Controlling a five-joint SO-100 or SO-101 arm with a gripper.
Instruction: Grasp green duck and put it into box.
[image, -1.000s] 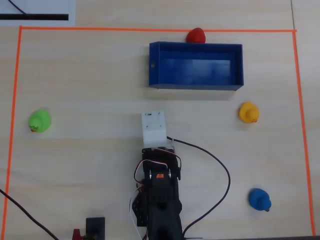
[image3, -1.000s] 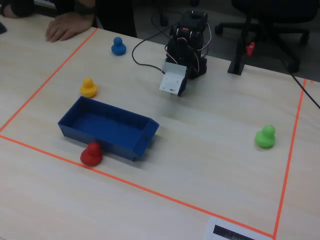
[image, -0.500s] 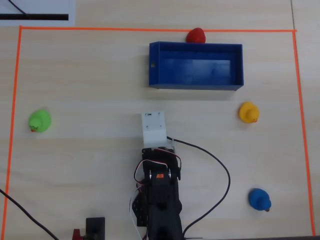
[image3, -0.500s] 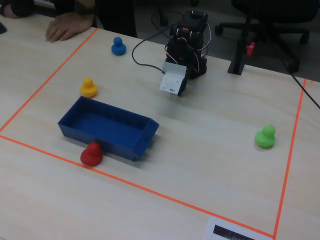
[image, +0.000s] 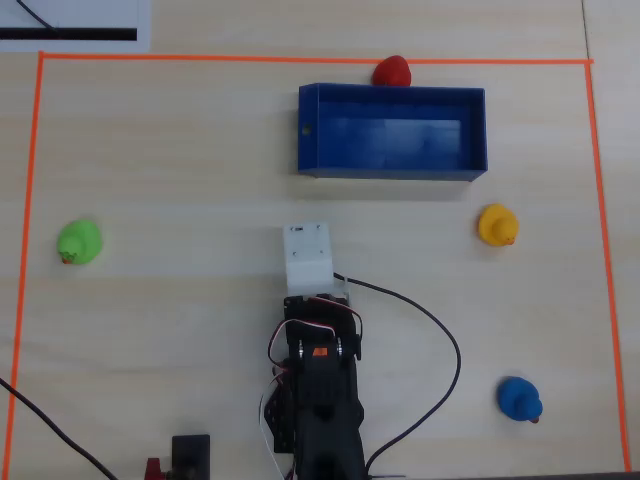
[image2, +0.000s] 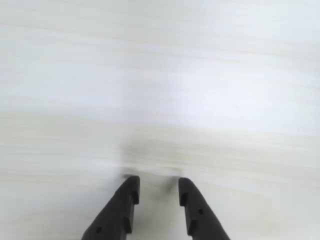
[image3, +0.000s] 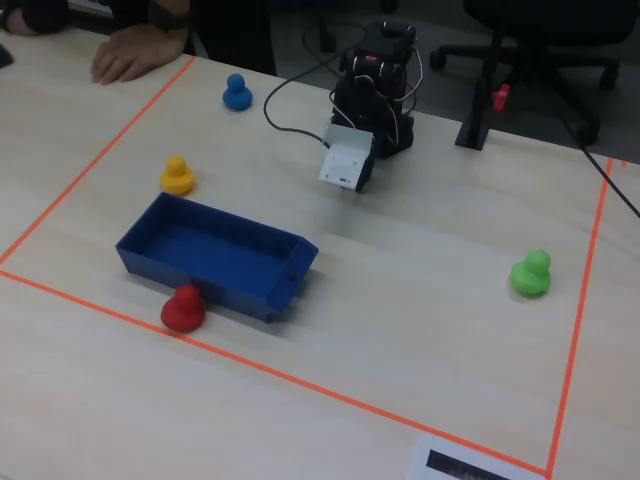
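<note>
Down at the near edge, the gripper (image2: 156, 184) shows two dark fingers (image2: 119, 210) with a narrow gap between the tips, nothing held there. Beyond them there is only pale wooden table (image2: 160, 75), blurred, with a faint shadow just ahead of the tips.

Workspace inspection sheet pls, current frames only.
Surface: pale wood table, orange tape border.
Job's things: green duck at overhead-view left, untouched; box empty.
Clutter: red duck touching box's far wall; yellow duck; blue duck.
End effector: fingers slightly apart, empty, over bare table.
Cables: black cable looping from arm base.
Surroundings: person's hand resting on the table; office chair.
</note>
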